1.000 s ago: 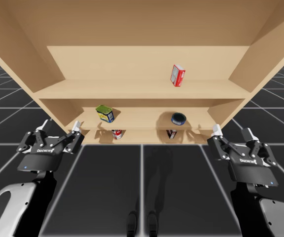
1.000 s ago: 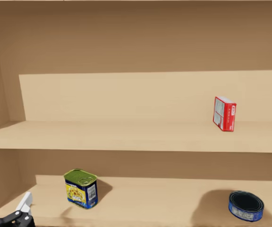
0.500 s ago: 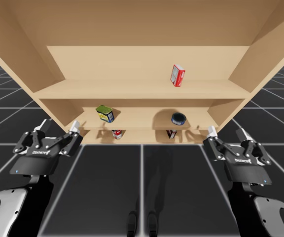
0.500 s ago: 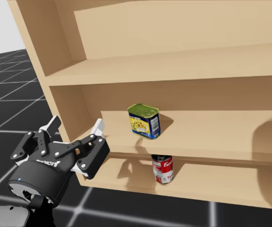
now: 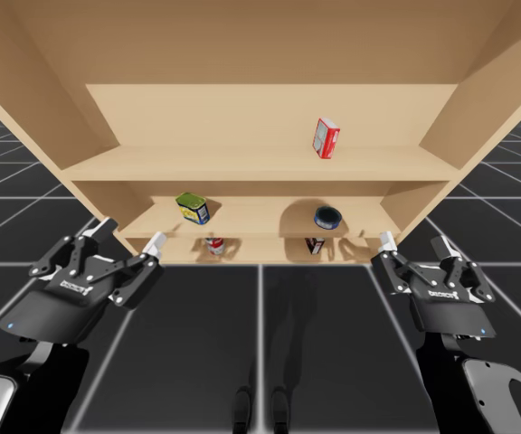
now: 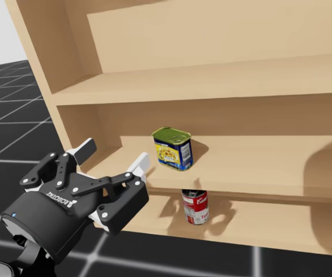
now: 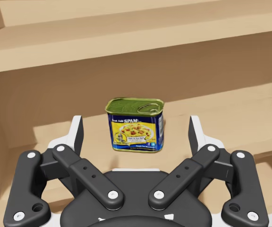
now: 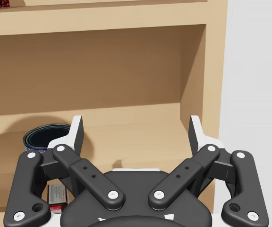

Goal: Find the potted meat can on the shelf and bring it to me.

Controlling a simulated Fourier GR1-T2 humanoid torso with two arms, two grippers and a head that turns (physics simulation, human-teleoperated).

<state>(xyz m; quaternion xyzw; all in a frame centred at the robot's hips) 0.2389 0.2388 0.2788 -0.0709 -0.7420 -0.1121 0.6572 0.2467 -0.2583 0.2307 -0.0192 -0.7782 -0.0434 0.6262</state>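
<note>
High view: the shelf (image 5: pixel 260 167) holds a red box (image 5: pixel 326 137) upright on the upper board. On the middle board the potted meat can (image 5: pixel 192 207) stands at left and a dark blue round can (image 5: pixel 326 216) at right, well apart. The left gripper (image 5: pixel 132 233) and right gripper (image 5: pixel 414 244) hang before the shelf, fingers apart. Head view: 1 red-and-white can (image 6: pixel 195 206) stands on the board below. Left wrist view: the potted meat can stands upright ahead of the spread fingers, untouched. Right wrist view: the dark blue round can lies ahead, fingers spread.
</note>
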